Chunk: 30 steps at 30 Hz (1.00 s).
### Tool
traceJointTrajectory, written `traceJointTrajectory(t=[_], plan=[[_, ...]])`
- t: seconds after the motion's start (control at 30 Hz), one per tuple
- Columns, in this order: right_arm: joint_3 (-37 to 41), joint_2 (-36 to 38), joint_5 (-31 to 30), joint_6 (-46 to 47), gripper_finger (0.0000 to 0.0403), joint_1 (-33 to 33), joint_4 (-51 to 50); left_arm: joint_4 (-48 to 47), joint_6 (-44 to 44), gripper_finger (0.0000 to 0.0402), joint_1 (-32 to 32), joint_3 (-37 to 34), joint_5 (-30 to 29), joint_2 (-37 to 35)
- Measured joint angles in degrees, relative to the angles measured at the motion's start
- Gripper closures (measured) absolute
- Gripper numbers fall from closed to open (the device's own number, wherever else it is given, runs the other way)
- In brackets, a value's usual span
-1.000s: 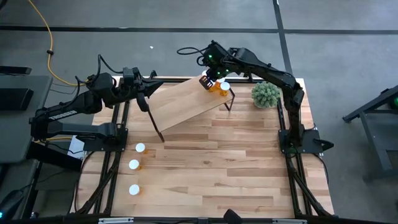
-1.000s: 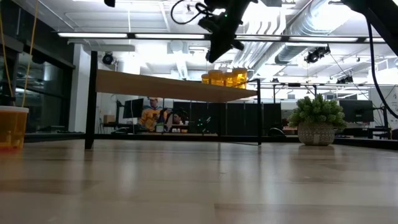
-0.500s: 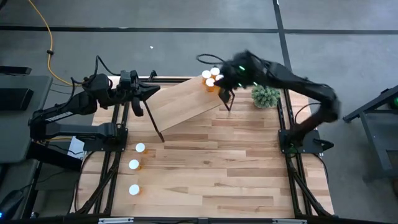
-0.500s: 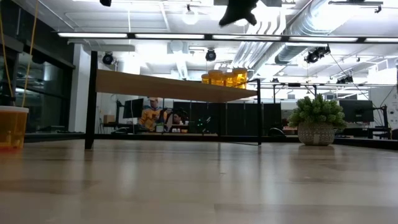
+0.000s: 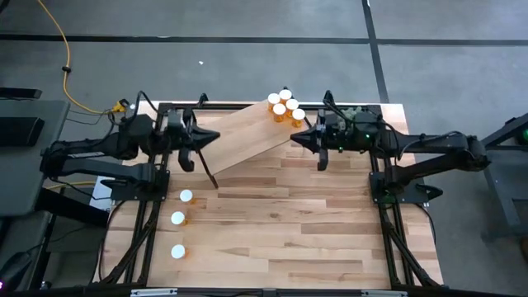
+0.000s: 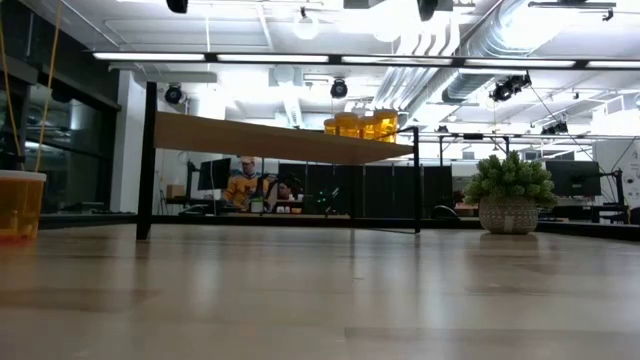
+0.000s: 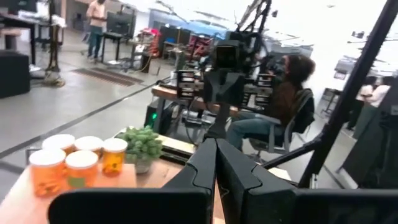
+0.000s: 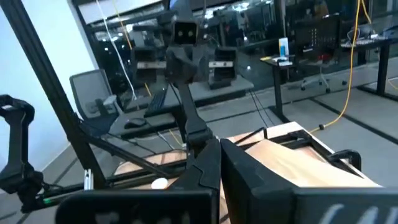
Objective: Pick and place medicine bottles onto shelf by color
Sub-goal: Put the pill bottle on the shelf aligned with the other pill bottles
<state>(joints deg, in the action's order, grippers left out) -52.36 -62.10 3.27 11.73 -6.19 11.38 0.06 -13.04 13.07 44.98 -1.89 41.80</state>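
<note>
1. Five bottles (image 5: 284,106) stand bunched on the far right end of the shelf (image 5: 247,136), white caps up, touching or nearly touching one another.
2. From the low view the same cluster (image 6: 360,125) sits upright on the plank's right end, orange bodies side by side above the black leg.
3. Three more bottles (image 5: 178,219) stand in a loose line on the desk (image 5: 289,214), near its left edge, well apart from the shelf and from each other.
4. One of them shows at the low view's left edge, close to the camera (image 6: 20,205).
5. The shelf lies at an angle across the far part of the desk, raised on thin black legs.
6. Left pincer (image 5: 216,137) hangs just beside the shelf's left end, fingers pressed together, holding nothing.
7. Right pincer (image 5: 294,138) hangs by the shelf's right end, near the cluster but not touching it; its fingers are closed too, nothing between them.
8. The two pincers point at each other across the plank.
9. A plant (image 6: 508,192) in a pot stands on the desk to the right of the shelf in the low view.
10. Beyond the desk, a seated person (image 7: 283,102) shows in the left wrist view.
</note>
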Motion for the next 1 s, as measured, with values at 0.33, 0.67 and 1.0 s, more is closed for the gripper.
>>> traceJointTrajectory(t=[0.33,0.67,1.0], plan=[[0.7,0.3,0.0,-0.2,0.0403,0.6,0.1,1.4,4.7,0.0398,-3.3,-1.0,-1.0,0.0],[0.7,0.3,0.0,-0.2,0.0403,0.6,-0.2,-30.5,0.2,0.0265,-3.3,15.6,-3.6,2.9],[0.7,0.3,-1.9,-0.2,0.0402,0.6,-3.2,-72.4,-8.4,0.0102,-3.6,27.1,12.6,8.4]])
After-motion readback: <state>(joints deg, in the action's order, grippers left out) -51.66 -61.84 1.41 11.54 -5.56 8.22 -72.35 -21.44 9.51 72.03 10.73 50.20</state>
